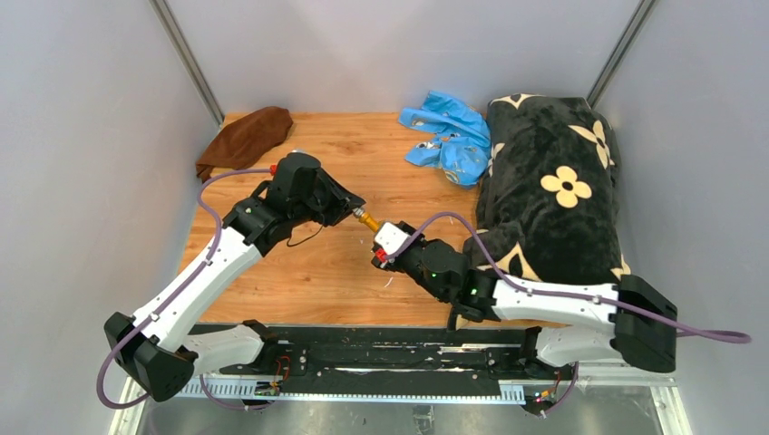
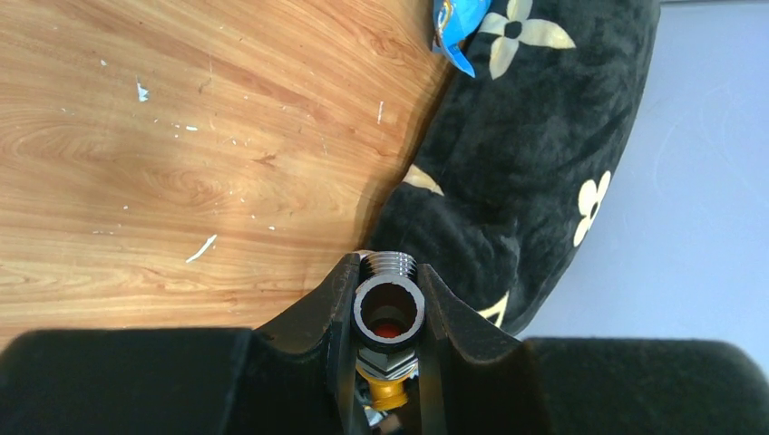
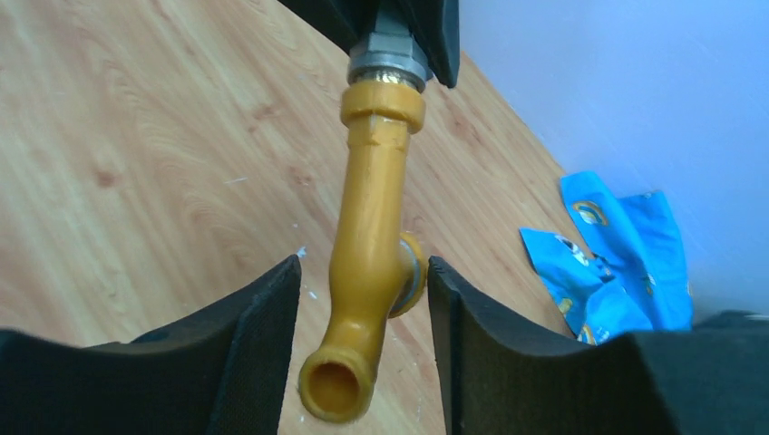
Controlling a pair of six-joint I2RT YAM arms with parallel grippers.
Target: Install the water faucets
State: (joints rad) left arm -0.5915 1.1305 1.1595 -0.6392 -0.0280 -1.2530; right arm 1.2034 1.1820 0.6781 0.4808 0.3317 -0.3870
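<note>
The brass-orange bent spout is joined at its top to the silver-grey fitting. My left gripper is shut on that fitting and holds the pair above the wooden table. In the left wrist view the fitting's threaded end and open bore sit between the fingers, with the spout below. In the right wrist view the spout hangs from the fitting's hex. My right gripper is open around the spout's lower bend. There is a gap on its left side, and its right finger is close to the round flange.
A black cushion with cream flowers fills the right side of the table. A bright blue plastic bag lies at the back beside it. A brown cloth lies at the back left corner. Grey walls stand close around.
</note>
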